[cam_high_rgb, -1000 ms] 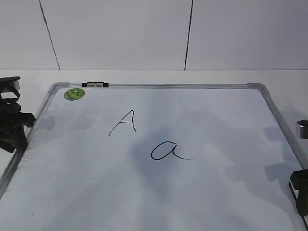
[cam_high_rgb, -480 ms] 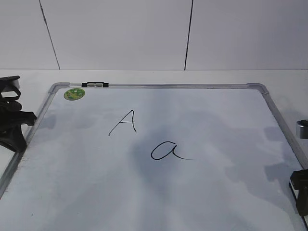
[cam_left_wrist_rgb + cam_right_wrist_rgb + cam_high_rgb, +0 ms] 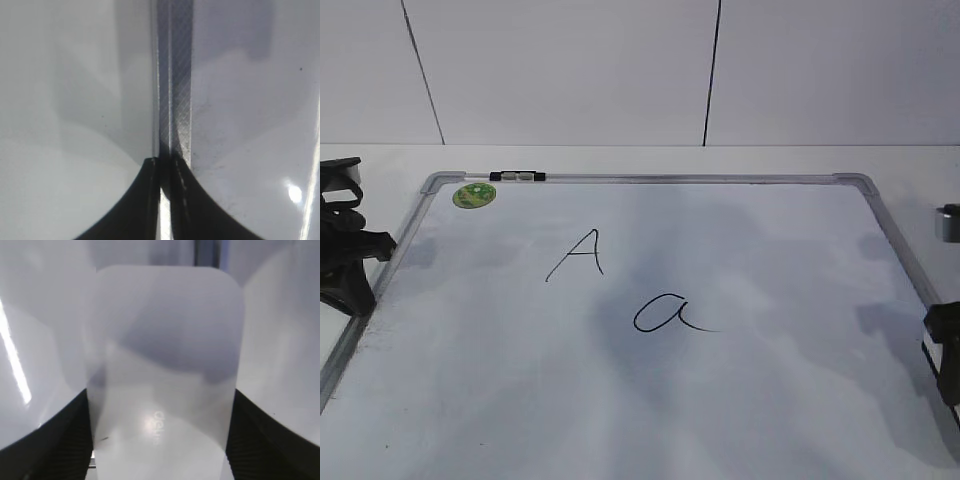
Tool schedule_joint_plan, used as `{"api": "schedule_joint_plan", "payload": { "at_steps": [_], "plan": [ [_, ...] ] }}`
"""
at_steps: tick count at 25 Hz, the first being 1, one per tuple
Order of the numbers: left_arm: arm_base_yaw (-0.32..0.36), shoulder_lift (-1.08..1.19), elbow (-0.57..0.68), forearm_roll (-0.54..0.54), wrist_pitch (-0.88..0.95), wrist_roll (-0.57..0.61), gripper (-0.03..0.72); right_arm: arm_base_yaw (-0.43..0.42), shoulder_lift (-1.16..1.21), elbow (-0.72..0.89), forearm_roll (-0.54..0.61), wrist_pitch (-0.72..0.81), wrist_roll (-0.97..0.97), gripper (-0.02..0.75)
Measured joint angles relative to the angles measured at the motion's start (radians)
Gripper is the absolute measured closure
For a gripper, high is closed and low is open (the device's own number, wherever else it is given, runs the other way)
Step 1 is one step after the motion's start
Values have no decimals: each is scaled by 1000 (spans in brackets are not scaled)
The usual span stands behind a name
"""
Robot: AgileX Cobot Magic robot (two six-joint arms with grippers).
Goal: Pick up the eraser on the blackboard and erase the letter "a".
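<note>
The blackboard (image 3: 650, 180) lies flat, white with a silver frame. The letter "a" (image 3: 668, 313) is in black marker near its middle. The eraser (image 3: 165, 355) fills the right wrist view, a white rounded block with faint grey lettering, held between the dark jaws of my right gripper (image 3: 162, 440). In the exterior view that gripper (image 3: 944, 350) is at the board's right edge, and the eraser is hidden there. My left gripper (image 3: 165, 167) is shut and empty over the board's left frame (image 3: 175, 75). It also shows in the exterior view (image 3: 348, 268).
A capital "A" (image 3: 578, 255) is written up and left of the "a". A round green sticker (image 3: 474, 195) sits in the far left corner, with a small black and silver clip (image 3: 517, 176) on the top frame. A grey object (image 3: 948, 222) shows at the right edge.
My right gripper has moved up along the board's right edge, and its shadow has shifted with it. The left arm has barely moved. The writing is unchanged.
</note>
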Motion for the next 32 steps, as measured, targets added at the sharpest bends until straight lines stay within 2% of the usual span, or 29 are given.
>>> {"api": "schedule_joint_plan", "payload": {
  "at_steps": [8,15,27,32],
  "plan": [
    [0,0,0,0,2,0,672,20,-5,-112,26,57,-11,174],
    [0,0,0,0,2,0,672,141,45,-227,34,80,-12,174],
    [0,0,0,-4,2,0,672,345,390,-550,56,111,-10,174],
    [4,0,0,-9,2,0,672,397,510,-686,58,133,-10,174]
  ]
}}
